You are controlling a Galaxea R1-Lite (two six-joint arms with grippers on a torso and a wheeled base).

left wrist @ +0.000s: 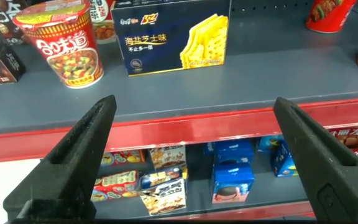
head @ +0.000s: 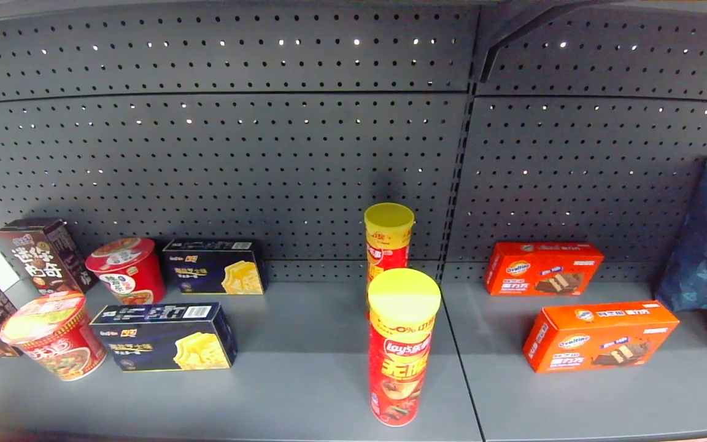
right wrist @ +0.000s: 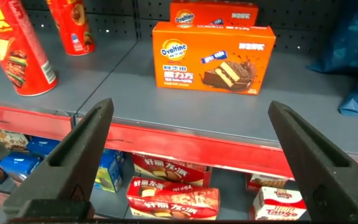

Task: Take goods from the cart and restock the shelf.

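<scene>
Goods are standing in two-deep rows on the grey shelf [head: 304, 380], in front of a perforated back panel [head: 218, 153]. Near the middle, the front chip can [head: 401, 350] is standing upright directly ahead of the rear chip can [head: 388, 242]. On the robot's left, the front dark blue box [head: 166, 337] is lying ahead of the rear dark blue box [head: 215, 267]. Farther left, the front noodle cup [head: 53, 334] and the rear noodle cup [head: 126, 270] are sitting beside two brown boxes [head: 46, 255] at the shelf's end. On the right, the front orange box [head: 599, 334] is lying ahead of the rear orange box [head: 540, 268], with dark blue bags [head: 700, 236] leaning at the far right. The left gripper [left wrist: 194, 162] is hanging released, its jaws spread wide and holding nothing, just outside the shelf's red front edge [left wrist: 185, 127] and facing the front dark blue box. The right gripper [right wrist: 194, 162] is likewise hanging released and holding nothing, facing the front orange box. Below the red edge, packaged snacks [right wrist: 173, 199] are lying on a lower tier.
</scene>
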